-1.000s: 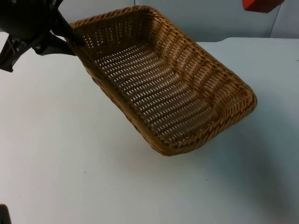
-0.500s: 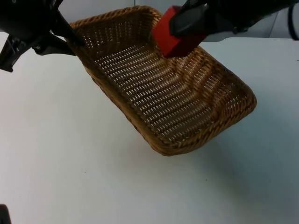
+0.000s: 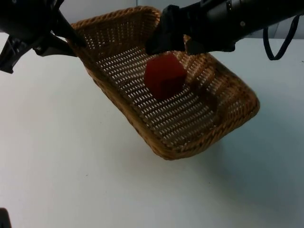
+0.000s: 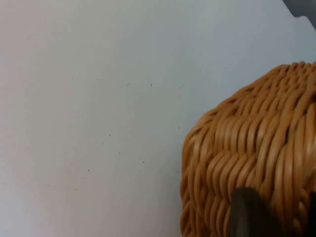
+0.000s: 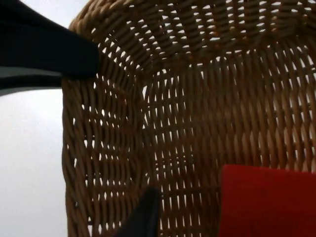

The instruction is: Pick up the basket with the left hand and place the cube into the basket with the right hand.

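The woven wicker basket hangs tilted above the table, its far corner pinched by my left gripper, which is shut on the rim. In the left wrist view the basket's outer wall bulges right against one black fingertip. A red cube is inside the basket on its woven floor, just under my right gripper, which is open and hovers over the basket's far half. The right wrist view looks into the basket, with the cube free beside one fingertip.
The white table spreads wide to the left of and in front of the basket. A grey partition wall closes off the far edge behind the right arm.
The right arm came in from the upper right carrying the cube, reached over the basket and opened. The cube now sits inside the basket. The left gripper and the basket stayed put.
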Robot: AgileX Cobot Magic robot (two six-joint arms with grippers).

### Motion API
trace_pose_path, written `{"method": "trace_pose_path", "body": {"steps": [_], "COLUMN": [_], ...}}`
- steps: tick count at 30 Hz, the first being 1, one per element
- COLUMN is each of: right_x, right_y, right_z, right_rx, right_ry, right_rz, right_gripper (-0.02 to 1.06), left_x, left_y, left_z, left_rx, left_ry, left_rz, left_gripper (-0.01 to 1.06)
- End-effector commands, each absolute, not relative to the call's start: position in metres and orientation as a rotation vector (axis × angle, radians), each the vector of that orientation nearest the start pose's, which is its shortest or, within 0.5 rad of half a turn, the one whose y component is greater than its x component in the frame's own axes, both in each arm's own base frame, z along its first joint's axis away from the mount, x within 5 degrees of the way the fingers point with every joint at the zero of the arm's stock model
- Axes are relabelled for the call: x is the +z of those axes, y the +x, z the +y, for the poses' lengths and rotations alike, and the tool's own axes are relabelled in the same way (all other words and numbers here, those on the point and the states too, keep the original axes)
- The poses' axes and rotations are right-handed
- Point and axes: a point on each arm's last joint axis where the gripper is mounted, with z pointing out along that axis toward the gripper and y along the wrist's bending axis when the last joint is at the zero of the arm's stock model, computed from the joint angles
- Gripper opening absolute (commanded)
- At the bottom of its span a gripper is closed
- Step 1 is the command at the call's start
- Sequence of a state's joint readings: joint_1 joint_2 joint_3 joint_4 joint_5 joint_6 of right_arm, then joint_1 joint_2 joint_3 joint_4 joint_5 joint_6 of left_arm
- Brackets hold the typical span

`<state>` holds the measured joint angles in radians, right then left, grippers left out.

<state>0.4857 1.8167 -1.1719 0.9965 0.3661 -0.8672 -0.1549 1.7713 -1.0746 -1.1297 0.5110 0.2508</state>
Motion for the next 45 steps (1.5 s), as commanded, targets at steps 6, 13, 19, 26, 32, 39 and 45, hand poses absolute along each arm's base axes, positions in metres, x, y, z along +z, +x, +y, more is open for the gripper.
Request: {"method": "trace_pose_path", "body": {"steps": [6,13,19,26,32,39,45], "right_x": [0.229,0.271,0.288,0.276,0.272,0.272,0.272], "right_y": [0.34,0.347,0.357,0.356,0.351,0.35,0.35], "right_z": [0.204,0.165,0.086,0.007,-0.023,-0.031,-0.03], "right_rx": [0.566,0.492,0.483,0.34,0.295,0.306,0.317], "right_ry": [-0.58,-0.488,-0.308,-0.199,-0.141,-0.073,-0.06], "right_rz": [2.216,2.106,2.163,2.32,2.381,2.387,2.389], "right_gripper": [1.05,1.05,1.05,1.05,1.05,0.55,-0.01], "left_x": [0.215,0.215,0.215,0.215,0.215,0.215,0.215], "left_y": [0.357,0.357,0.357,0.357,0.357,0.358,0.359], "left_z": [-0.097,-0.097,-0.097,-0.097,-0.097,-0.096,-0.095], "left_rx": [-1.017,-1.015,-1.014,-1.012,-1.008,-1.004,-0.992], "left_ry": [-0.652,-0.653,-0.653,-0.654,-0.656,-0.658,-0.664], "left_rz": [2.436,2.435,2.434,2.432,2.429,2.426,2.416], "left_gripper": [0.0,0.0,0.0,0.0,0.0,0.0,0.0]}}
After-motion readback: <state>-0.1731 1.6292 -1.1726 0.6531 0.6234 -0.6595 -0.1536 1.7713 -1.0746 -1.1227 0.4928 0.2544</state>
